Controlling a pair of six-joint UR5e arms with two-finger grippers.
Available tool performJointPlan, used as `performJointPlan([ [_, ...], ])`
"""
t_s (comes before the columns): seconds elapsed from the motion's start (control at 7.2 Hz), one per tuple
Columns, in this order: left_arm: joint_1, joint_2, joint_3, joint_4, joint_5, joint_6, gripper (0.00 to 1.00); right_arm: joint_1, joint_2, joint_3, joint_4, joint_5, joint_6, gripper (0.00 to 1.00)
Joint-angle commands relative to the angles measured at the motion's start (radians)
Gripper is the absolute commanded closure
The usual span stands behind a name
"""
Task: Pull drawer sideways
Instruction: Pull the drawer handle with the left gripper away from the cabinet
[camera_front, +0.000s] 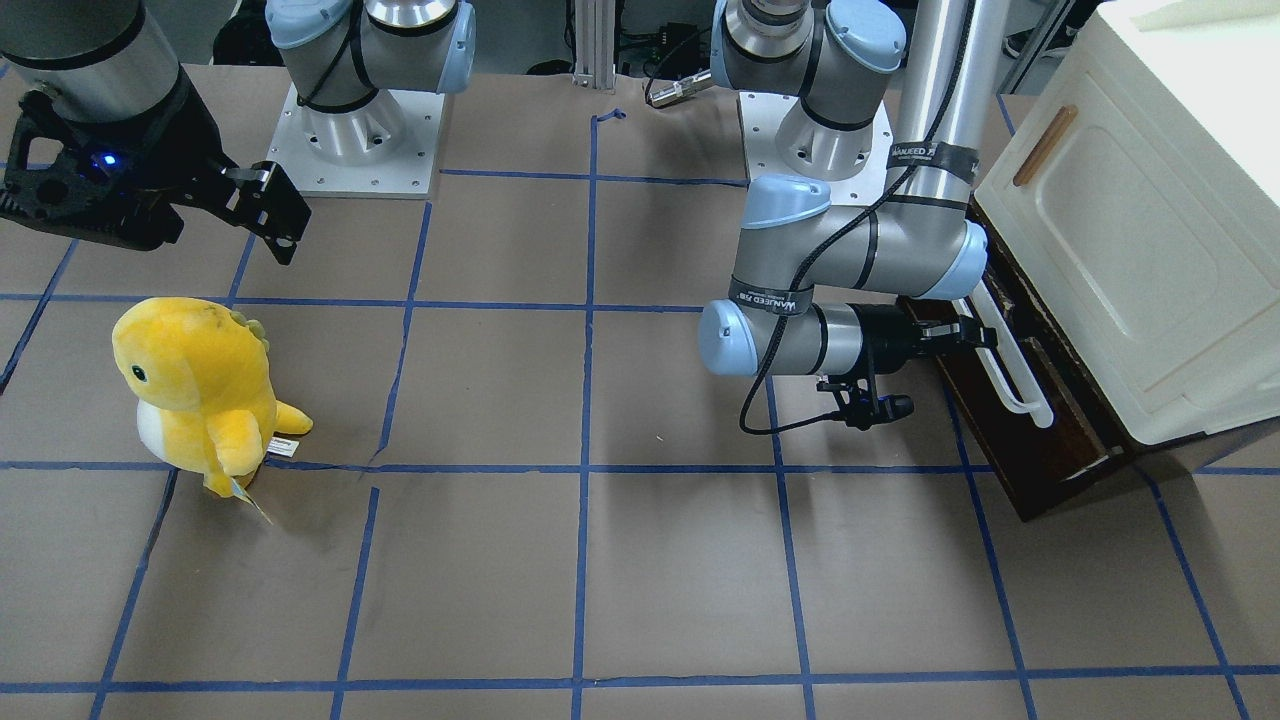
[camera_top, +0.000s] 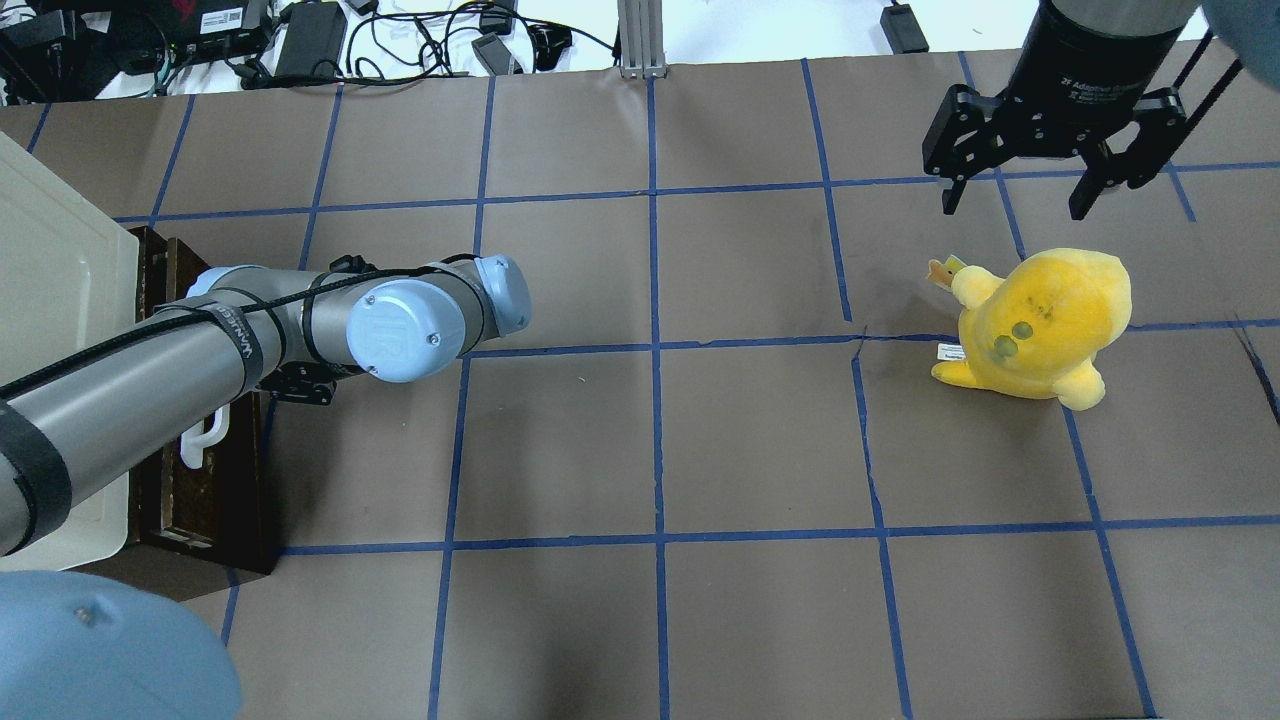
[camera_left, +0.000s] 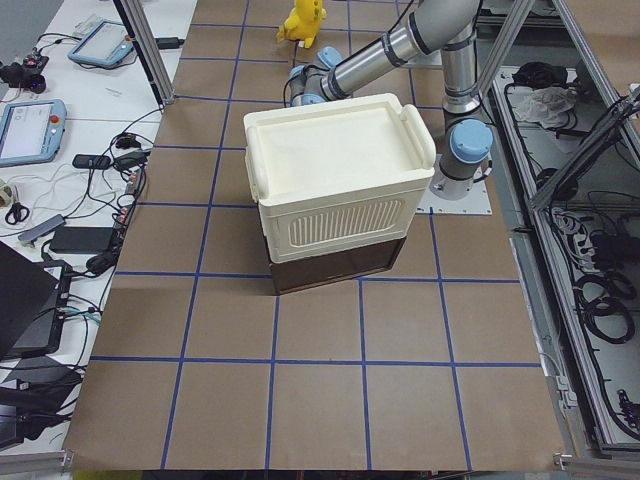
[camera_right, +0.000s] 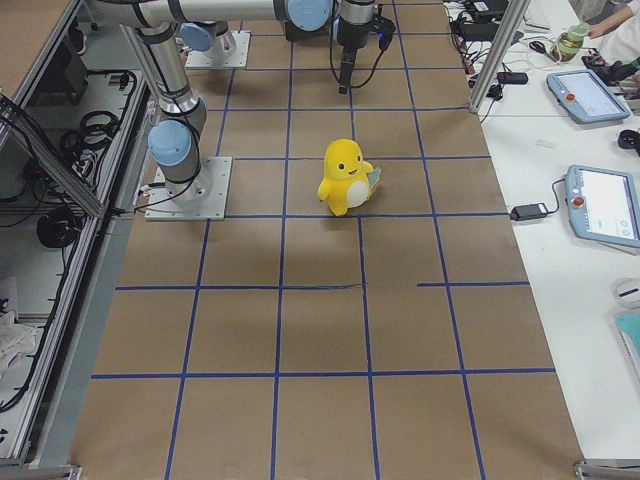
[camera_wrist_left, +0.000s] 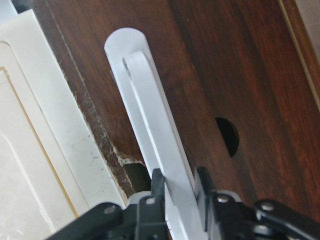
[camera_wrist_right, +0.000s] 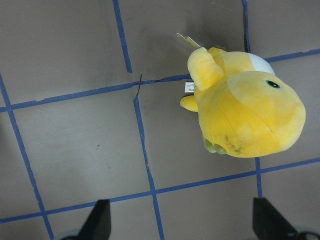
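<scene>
At the table's (camera_front: 600, 560) left end, beneath the cream cabinet (camera_front: 1150, 230), the drawer (camera_front: 1060, 460) had its white handle (camera_wrist_left: 150, 110) pinched by the left end effector (camera_wrist_left: 180, 174), apparently for pulling, while the right end effector (camera_top: 1030, 190) hung spread, idle.

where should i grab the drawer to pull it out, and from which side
Grip the white bar handle on the front of the drawer. Come straight at the dark wood face, with one finger on each side of the bar. The bar stands off the wood, which leaves room for fingers to close across it. The left gripper is set on it that way.
</scene>
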Motion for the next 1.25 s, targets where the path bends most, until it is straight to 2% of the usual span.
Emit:
performJointPlan([
  [0.0, -0.016, 0.002, 0.0, -0.001, -0.001, 0.0, 0.69, 0.001, 0.0, 0.0, 0.0, 0.0, 0.0, 0.0],
  [1.11, -0.058, 0.004, 0.003, 0.001, -0.013, -0.003, 0.69, 0.001, 0.0, 0.0, 0.0, 0.0, 0.0, 0.0],
])
